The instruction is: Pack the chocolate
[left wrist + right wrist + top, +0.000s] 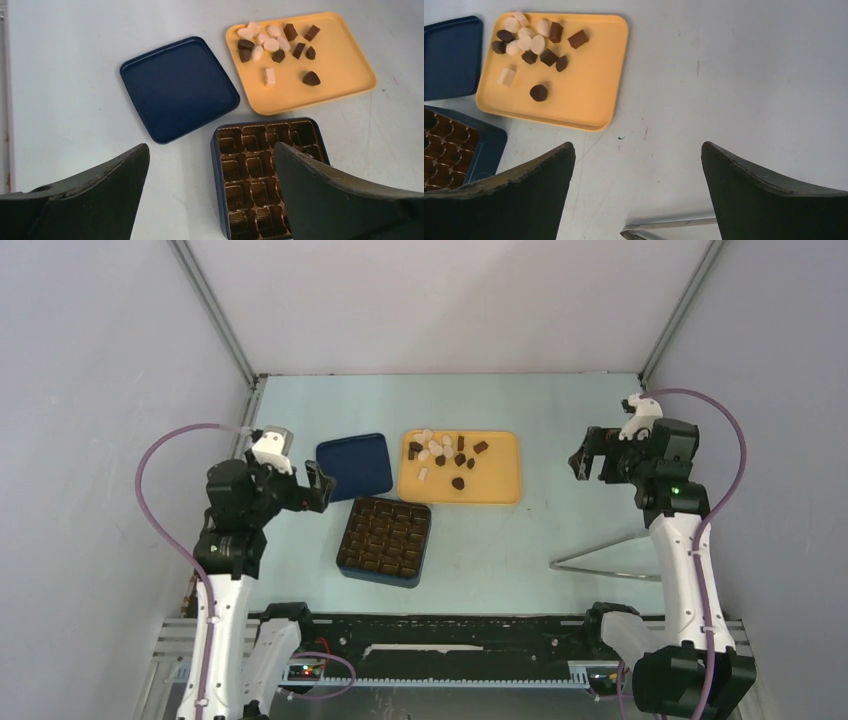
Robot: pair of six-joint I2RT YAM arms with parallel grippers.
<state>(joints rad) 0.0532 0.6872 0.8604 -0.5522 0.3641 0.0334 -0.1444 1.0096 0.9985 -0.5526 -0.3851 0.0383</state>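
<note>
On the far half of the pale table [520, 540], a yellow tray [497, 478] carries all the chocolate [445, 452]: small cream-white and dark brown pieces, most bunched toward the tray's far-left corner. One white piece and one dark piece lie a little apart on the near side of the bunch. Just left of the tray lies a dark blue lid [354, 466], flat, close to the tray's edge; cannot tell if they touch. Near side of the lid and tray stands a dark blue square box [380, 578] with a brown gridded insert [385, 537]; it sits slightly skewed to the table edge and apart from both lid and tray. Left gripper [320, 483] hangs above the table beside the lid's left edge and the box's far-left corner, jaws spread wide, nothing between them; its wrist view looks across the box, lid and tray. Right gripper [584, 458] hangs well to the right of the tray, pointing toward it, jaws likewise spread wide and holding nothing. Between the right arm's base and the box, a thin metal piece [600, 565] lies flat on the table, wedge-shaped; its kind cannot be told.
</note>
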